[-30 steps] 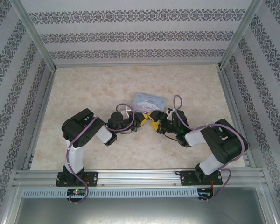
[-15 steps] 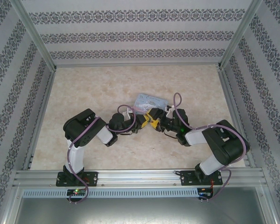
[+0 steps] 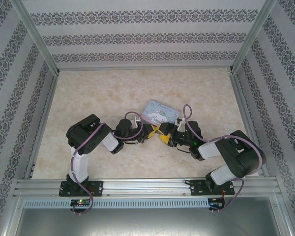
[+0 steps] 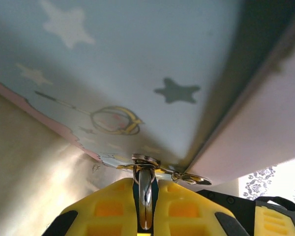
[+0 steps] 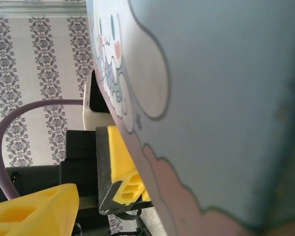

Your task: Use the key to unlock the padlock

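The pale blue cartoon tin box (image 3: 161,112) sits tilted at mid-table, with both grippers under its near edge. My left gripper (image 3: 152,130) (image 4: 145,189) is shut on a narrow silvery piece with dark blue flanks, the padlock (image 4: 145,199). Its thin wire shackle loops up into the box's metal latch (image 4: 146,160), and the box's starred side (image 4: 137,59) hangs over the fingers. My right gripper (image 3: 165,136) is beside it; one yellow finger (image 5: 34,209) stands clear of the box lid (image 5: 226,98), the other is hidden behind it. I cannot pick out the key.
The marbled tabletop (image 3: 88,98) is enclosed by patterned walls (image 3: 10,88) on three sides. An aluminium rail (image 3: 147,187) carrying both arm bases runs along the near edge. A purple cable (image 5: 19,118) arcs across the right wrist view.
The box has shifted right and toward the near edge, showing more of its lid. Both grippers have moved a little nearer with it, still together under its edge.
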Controlling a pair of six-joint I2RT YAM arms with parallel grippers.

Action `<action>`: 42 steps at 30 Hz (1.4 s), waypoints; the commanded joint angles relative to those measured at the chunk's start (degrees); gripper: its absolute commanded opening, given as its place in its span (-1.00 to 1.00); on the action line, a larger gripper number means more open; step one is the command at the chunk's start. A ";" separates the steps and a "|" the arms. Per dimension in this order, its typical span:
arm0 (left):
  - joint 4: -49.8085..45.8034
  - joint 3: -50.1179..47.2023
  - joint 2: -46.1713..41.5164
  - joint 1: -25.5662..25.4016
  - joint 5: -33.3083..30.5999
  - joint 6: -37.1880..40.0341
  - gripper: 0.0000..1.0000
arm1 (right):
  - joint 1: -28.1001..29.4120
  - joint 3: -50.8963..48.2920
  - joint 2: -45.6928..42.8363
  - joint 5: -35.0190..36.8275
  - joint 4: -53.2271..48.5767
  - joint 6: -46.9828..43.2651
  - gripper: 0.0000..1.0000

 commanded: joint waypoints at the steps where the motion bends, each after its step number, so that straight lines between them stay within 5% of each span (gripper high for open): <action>1: 0.34 1.31 -1.16 0.85 2.22 1.92 -1.00 | -0.38 -0.81 -3.87 -1.13 -2.96 -3.68 0.46; 13: 1.11 2.35 -1.07 0.94 2.86 1.29 -1.00 | -0.46 2.85 -12.24 1.50 -21.92 -12.25 -0.05; 42: 1.42 2.57 -1.67 0.96 3.48 0.41 -1.00 | -0.21 5.69 -8.31 4.49 -18.86 -9.76 -0.20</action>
